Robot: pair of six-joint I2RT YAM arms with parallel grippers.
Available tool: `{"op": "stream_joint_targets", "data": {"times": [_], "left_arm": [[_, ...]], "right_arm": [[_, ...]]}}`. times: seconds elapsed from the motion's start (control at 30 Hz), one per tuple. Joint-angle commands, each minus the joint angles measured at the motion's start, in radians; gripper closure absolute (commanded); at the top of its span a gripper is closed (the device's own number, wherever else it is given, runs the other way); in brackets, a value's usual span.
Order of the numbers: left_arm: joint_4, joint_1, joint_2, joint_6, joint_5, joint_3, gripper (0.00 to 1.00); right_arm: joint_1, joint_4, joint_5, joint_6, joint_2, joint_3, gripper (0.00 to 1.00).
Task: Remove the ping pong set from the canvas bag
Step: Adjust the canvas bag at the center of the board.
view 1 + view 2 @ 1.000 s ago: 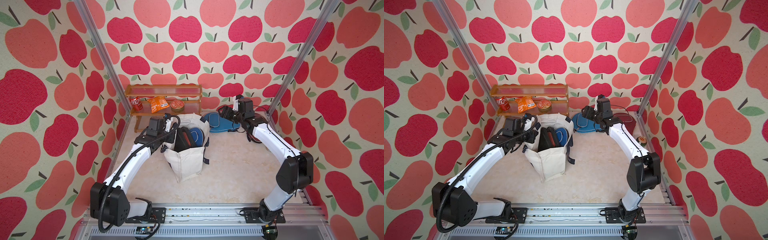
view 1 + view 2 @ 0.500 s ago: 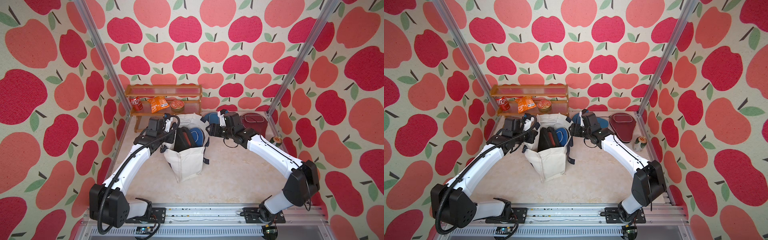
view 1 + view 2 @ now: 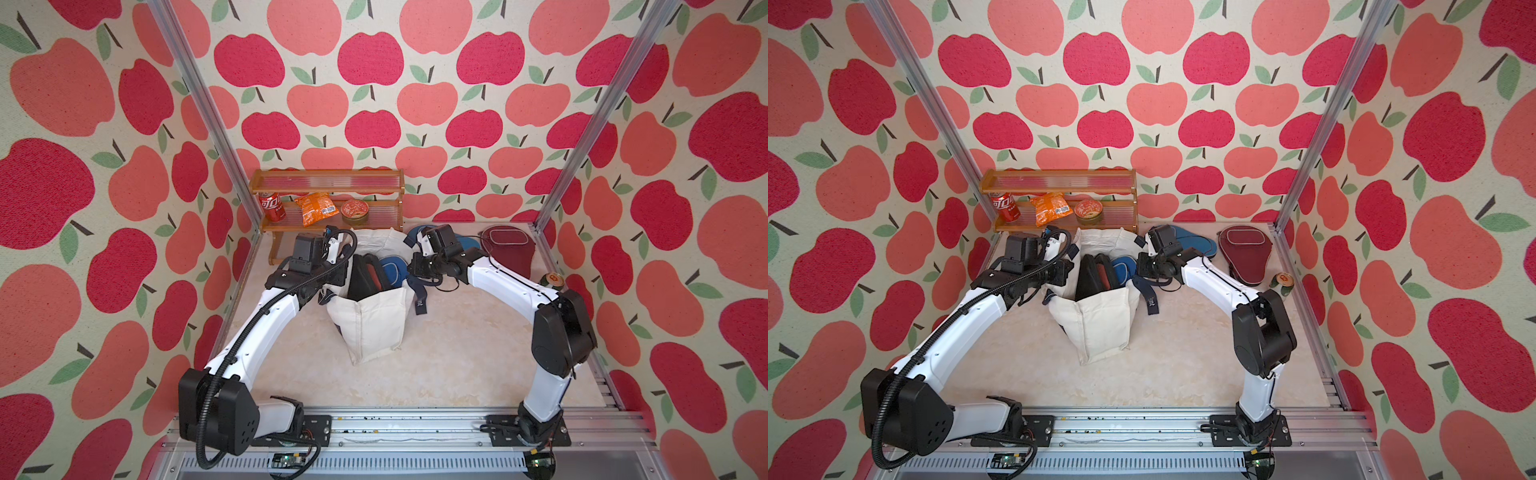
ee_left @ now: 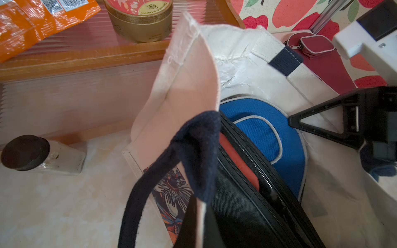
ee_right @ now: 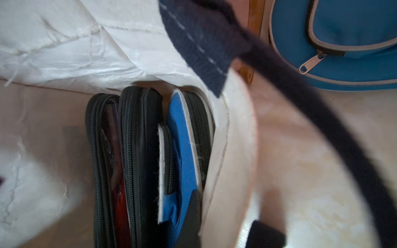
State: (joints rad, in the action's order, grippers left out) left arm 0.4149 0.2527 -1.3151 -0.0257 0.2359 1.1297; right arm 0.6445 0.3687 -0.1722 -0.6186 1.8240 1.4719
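Noted right gripper (image 3: 412, 266) swung to canvas bag (image 3: 365, 328), clenched, catch unclear; left gripper (image 3: 341, 275) clamping rim. Judged blue paddle case (image 4: 257, 137) stiff, light: take top edge.

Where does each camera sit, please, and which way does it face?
Top views: high above the bases, looking down at the canvas bag; left arm and right arm show.
Left wrist: on the left arm, facing the bag's mouth; right tool shows.
Right wrist: on the right arm, looking into the bag; own tool unclear.
Shared: both wrist views show the blue case.
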Motion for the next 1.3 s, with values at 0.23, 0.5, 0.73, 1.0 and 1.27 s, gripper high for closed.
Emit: {"op": "stream_joint_targets", "data": {"times": [0.23, 0.5, 0.73, 1.0, 1.27], "left_arm": [[0.007, -0.073, -0.003, -0.008, 0.037, 0.027, 1.0], [-0.068, -0.183, 0.042, -0.024, 0.131, 0.0, 1.0], [-0.006, -0.167, 0.049, -0.009, 0.094, 0.06, 1.0], [0.12, -0.158, 0.025, 0.028, 0.068, 0.303, 1.0], [0.18, -0.105, 0.012, 0.057, 0.042, 0.341, 1.0]], "right_arm": [[0.099, -0.086, 0.02, -0.127, -0.178, -0.181, 1.0], [0.178, -0.058, 0.046, -0.194, -0.247, -0.221, 1.0], [0.239, -0.414, 0.105, -0.279, -0.247, -0.43, 1.0], [0.308, -0.688, 0.037, -0.398, -0.047, -0.388, 1.0], [0.365, -0.857, 0.065, -0.482, 0.067, -0.421, 1.0]]}}
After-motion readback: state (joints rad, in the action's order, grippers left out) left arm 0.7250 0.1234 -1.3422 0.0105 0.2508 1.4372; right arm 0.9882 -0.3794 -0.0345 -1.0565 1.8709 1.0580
